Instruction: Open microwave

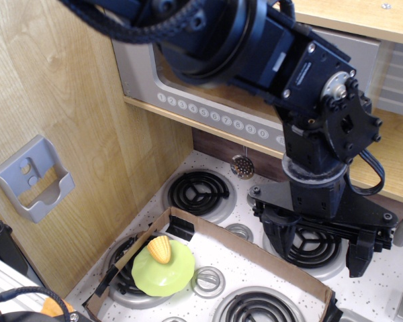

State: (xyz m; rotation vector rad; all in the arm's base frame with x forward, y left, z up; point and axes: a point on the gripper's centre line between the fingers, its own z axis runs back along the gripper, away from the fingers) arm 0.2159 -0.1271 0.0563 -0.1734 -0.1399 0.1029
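The grey microwave (138, 74) sits on a wooden shelf at the top, above the stove. Its window door and a row of small round white number buttons (208, 114) show at the left. My black arm hides its middle and right part, and I cannot make out the handle or clock display. My gripper (320, 247) points down over the back right burner, below the shelf and in front of the microwave. Its two black fingers (283, 238) stand wide apart with nothing between them.
A grey pocket-shaped holder (33, 178) hangs on the wooden left wall. The speckled stove top (208, 161) has black coil burners (198, 190). A shallow cardboard box (255, 258) lies on it, with a green plate (164, 274) carrying a yellow corn piece (160, 249). A small strainer (242, 166) hangs under the shelf.
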